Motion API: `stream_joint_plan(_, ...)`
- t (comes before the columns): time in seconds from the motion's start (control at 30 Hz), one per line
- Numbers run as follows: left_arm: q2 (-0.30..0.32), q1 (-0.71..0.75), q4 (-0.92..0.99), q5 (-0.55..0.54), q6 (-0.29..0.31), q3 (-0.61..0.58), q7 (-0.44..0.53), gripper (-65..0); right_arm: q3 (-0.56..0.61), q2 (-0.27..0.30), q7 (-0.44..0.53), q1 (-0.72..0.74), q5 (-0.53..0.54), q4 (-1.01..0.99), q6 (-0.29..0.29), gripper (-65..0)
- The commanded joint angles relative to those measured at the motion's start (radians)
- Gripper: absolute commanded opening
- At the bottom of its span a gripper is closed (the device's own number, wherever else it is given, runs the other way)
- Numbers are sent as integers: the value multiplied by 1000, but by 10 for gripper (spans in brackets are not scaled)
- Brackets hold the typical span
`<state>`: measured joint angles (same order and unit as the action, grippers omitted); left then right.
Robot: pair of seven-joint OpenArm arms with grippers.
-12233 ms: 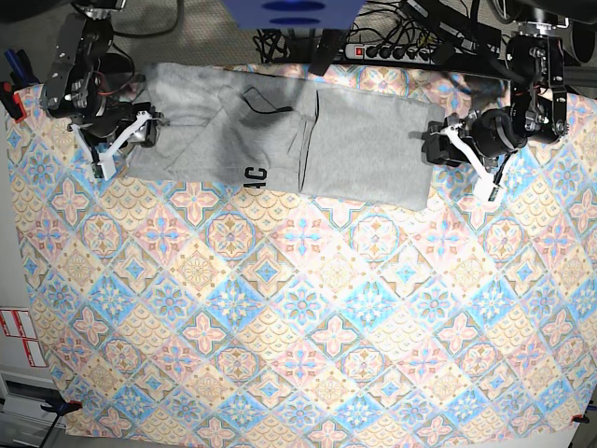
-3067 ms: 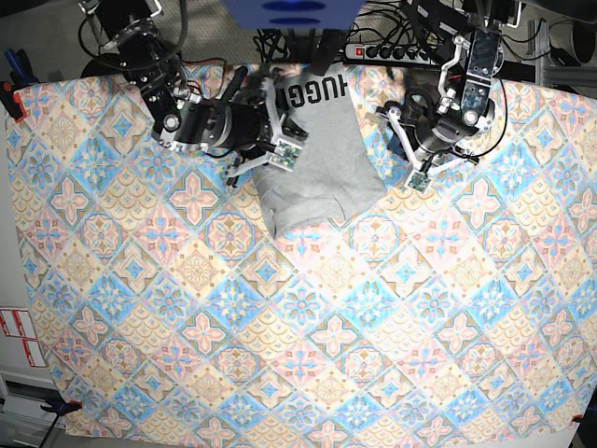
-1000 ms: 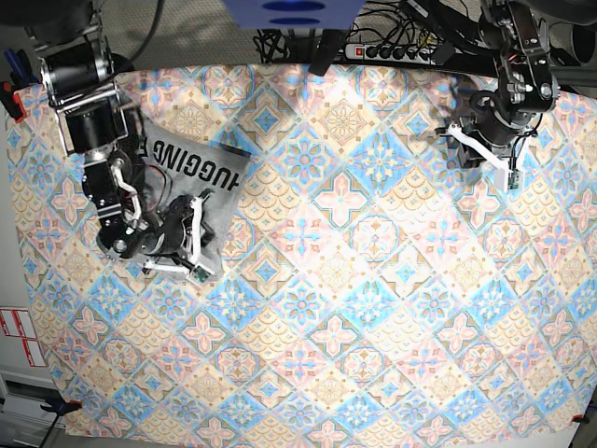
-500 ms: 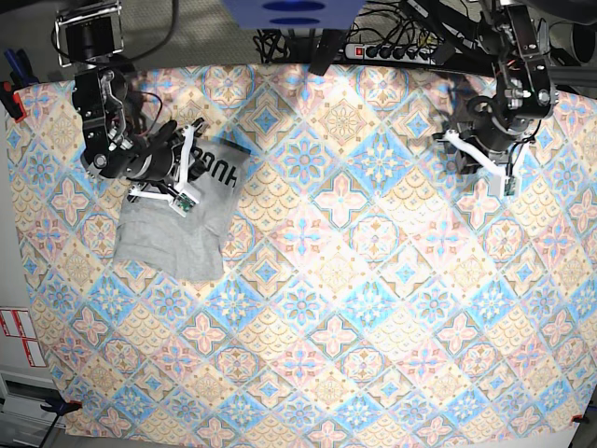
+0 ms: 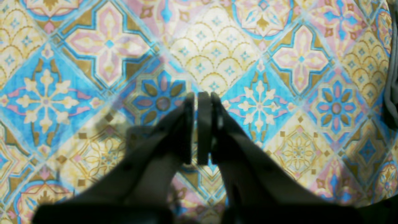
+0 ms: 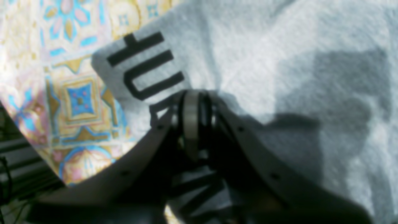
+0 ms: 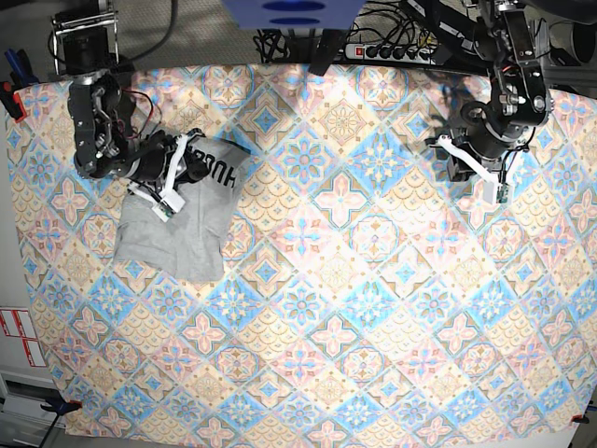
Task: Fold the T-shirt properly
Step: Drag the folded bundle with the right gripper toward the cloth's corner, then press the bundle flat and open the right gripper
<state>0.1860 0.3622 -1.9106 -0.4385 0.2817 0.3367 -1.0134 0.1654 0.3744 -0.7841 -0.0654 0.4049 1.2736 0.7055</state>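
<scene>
Left wrist: my left tool (image 5: 199, 124) is pressed together, empty, over bare tablecloth (image 5: 93, 62).

Right wrist: right tool (image 6: 194, 121) pinches the T-shirt (image 6: 279, 62) at the edge just beside the black lettering (image 6: 146, 65).

Base: shirt (image 7: 177, 224) lies as a folded bundle at the tabletop's left edge, long axis roughly front-to-back. Right tool (image 7: 177, 168) sits on its far end; left tool (image 7: 471, 173) is well apart, so the right arm's nearer.

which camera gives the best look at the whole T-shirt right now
The base view: it shows the whole folded T-shirt on the tablecloth, with the right gripper at its lettered edge. The right wrist view shows only blurred cloth and lettering up close. The left wrist view shows only a sliver of the shirt.
</scene>
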Motion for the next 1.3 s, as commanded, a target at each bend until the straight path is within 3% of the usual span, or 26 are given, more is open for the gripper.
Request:
stream_joint_plan(0.0, 10, -4, -16, -9, 1, 3, 15, -650, 4, 28, -108, -4, -153, -25, -40, -605)
stream_joint_plan(0.13, 10, -4, -16, -9, 1, 3, 15, -650, -7, 65, -105, 12, -238, -28, -40, -605)
stream_joint_plan(0.33, 10, -4, -16, -9, 1, 3, 15, -650, -7, 119, -71, 42, -238, -30, -40, -605)
stream_joint_plan(0.57, 10, -4, -16, -9, 1, 3, 15, -650, -7, 130, -71, 92, -332, -31, -40, -605)
stream_joint_plan(0.8, 10, -4, -16, -9, 1, 3, 15, -650, -7, 125, -82, 103, -377, 54, -40, -605)
stream_joint_plan(0.97, 10, -4, -16, -9, 1, 3, 15, -650, -7, 119, -84, 3, -375, 217, -40, -605)
stream_joint_plan(1.27, 10, -5, -16, -9, 1, 3, 15, -650, 1, 25, -84, -32, -375, 288, -40, -605)
